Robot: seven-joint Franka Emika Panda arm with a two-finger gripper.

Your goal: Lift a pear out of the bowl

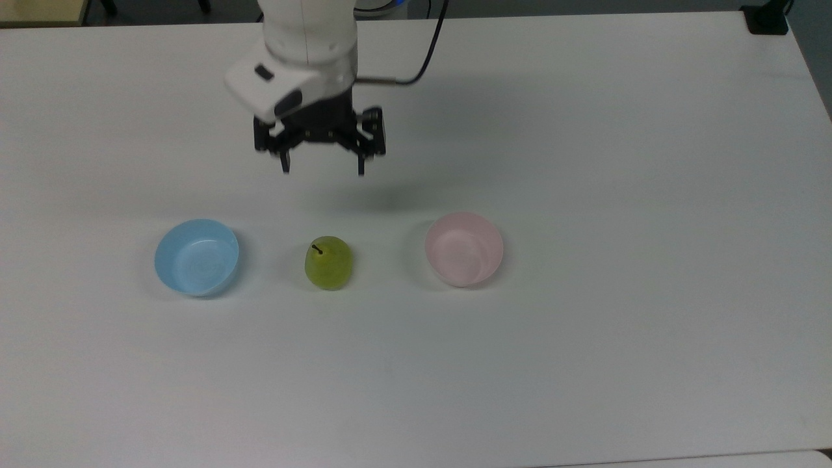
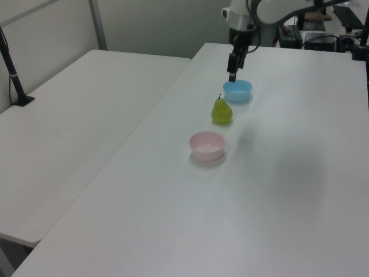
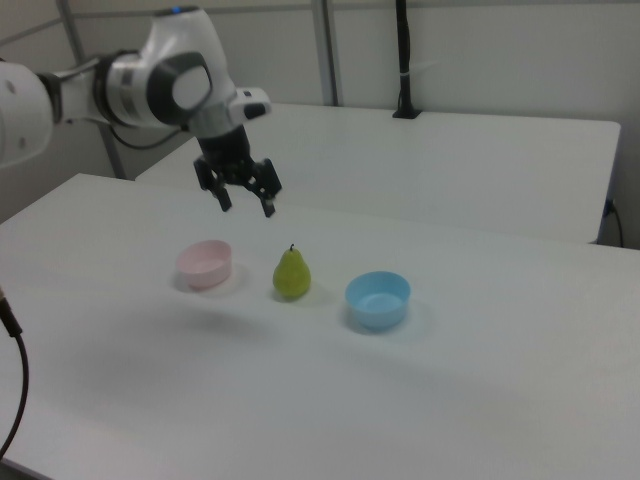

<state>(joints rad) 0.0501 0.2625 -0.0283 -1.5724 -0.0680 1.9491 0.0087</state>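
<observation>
Pear is sitting on the white table right now, standing upright with its little dark stem pointing up, and nothing is touching it. It's between the two bowls, not inside either one: in the top view the light blue bowl is off to its left and the pink bowl is off to its right, all three lined up in a row with clear gaps between them. Both bowls look empty to me. In the left view the same row runs away from the camera, with the pink bowl nearest, then the pear, then the blue one furthest back. In the right view the order is pink bowl, pear, blue bowl going from the right view's left to its right. My gripper is hanging in the air well above the table with nothing in it, fingers spread wide apart and pointing down. In the top view it sits above the pear in the frame, well apart from it. The right view has my gripper up above the gap between the pink bowl and the pear, and in the left view my gripper shows just over the blue bowl.
</observation>
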